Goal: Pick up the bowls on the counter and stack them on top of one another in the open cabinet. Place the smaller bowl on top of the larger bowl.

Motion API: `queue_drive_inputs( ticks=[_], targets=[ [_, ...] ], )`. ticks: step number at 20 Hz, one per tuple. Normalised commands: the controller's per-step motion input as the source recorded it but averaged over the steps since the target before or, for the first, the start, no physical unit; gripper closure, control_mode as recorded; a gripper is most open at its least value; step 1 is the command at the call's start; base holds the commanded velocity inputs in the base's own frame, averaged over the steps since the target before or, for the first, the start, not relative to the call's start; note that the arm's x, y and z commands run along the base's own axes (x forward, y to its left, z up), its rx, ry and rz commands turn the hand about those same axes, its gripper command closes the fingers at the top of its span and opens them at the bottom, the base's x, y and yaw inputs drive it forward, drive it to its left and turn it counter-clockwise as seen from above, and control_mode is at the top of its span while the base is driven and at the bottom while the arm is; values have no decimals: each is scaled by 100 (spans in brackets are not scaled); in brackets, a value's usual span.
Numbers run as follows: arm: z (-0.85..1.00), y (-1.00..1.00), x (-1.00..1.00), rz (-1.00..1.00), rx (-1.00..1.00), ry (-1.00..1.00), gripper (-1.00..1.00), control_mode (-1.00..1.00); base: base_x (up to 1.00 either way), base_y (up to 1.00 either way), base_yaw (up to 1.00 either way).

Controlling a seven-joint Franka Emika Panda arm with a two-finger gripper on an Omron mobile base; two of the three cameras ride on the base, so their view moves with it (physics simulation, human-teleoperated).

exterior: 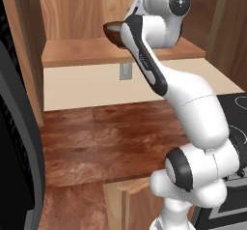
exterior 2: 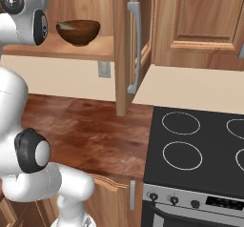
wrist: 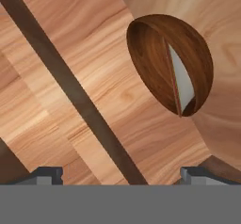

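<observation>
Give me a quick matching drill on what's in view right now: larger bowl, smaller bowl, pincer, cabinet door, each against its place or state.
Things:
1. larger bowl
2. smaller bowl
3. pincer
4. cabinet door

Places or states:
A. swung open, edge-on beside the shelf
B. lying tilted inside the brown bowl
C. open, holding nothing
D. sitting on the cabinet shelf

Pairs: 1-D, 2-B, 3-C, 4-A
</observation>
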Motion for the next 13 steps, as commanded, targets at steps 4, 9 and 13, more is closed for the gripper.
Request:
queue_drive_inputs(
  ticks=[4,9,13],
  targets=[
    [5,-6,-62,0,0,0,-100,-100,0,0,0],
    [0,-4,-62,0,0,0,-100,-100,0,0,0],
    [0,-4,-62,0,0,0,-100,-100,0,0,0]
  ],
)
